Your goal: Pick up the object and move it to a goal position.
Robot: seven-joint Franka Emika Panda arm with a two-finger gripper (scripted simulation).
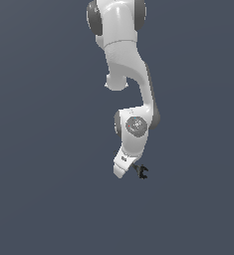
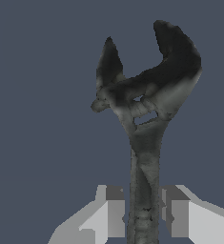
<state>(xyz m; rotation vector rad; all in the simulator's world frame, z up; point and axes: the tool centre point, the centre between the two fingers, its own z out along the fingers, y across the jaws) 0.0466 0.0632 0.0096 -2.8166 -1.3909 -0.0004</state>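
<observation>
Flat, even simulator light is falling from above; both renders are looking coarse and pixelated, casting no shadows

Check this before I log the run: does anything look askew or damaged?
Nothing stands out. The wrench looks intact, its handle running straight between the two fingers, forked head pointing away from them. In the exterior view it pokes out beside the arm's tip.
</observation>
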